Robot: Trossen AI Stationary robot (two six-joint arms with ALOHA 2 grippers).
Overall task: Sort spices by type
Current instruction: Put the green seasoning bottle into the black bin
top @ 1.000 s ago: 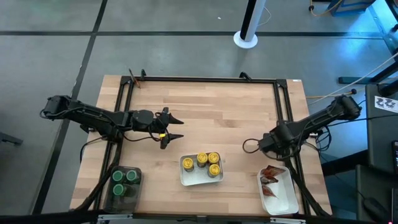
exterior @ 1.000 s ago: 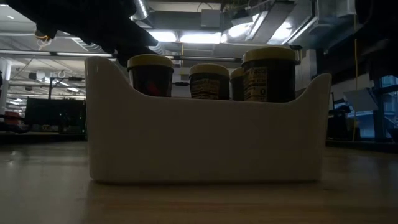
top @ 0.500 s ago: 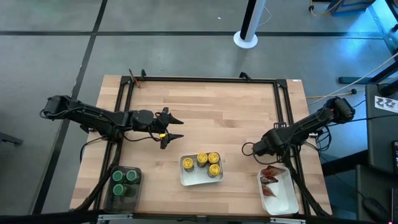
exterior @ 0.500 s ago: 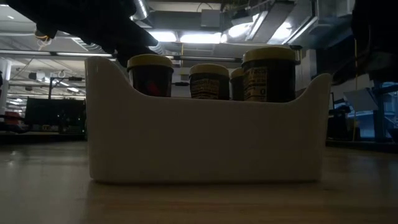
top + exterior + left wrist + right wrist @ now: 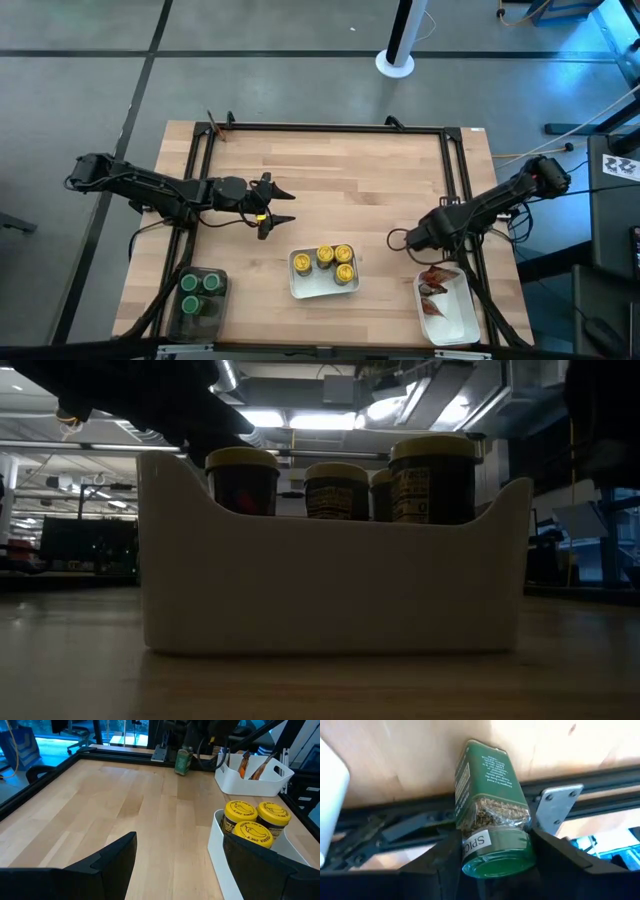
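Green-capped jar [image 5: 492,815] sits between the two dark fingers of the right gripper [image 5: 412,238], near the right edge of the desk [image 5: 330,180]. The fingers stand on both sides of its cap and already press it. In the left wrist view the same jar [image 5: 183,761] stands upright on the wood under that gripper, just beside the white tray [image 5: 462,318] with the red-orange packets [image 5: 437,281], which is at the front right corner.

Four yellow-capped jars [image 5: 334,261] stand upright and close together in another white tray [image 5: 303,283] near the middle of the front edge. In the low view this tray [image 5: 330,590] fills most of the picture and the jars rise above its rim.

At the front left corner, a dark bin [image 5: 185,318] holds more green-capped jars [image 5: 200,294].

The left gripper [image 5: 283,207] hangs over the left part of the desk, well apart from the trays, with its jaws spread and nothing between them.
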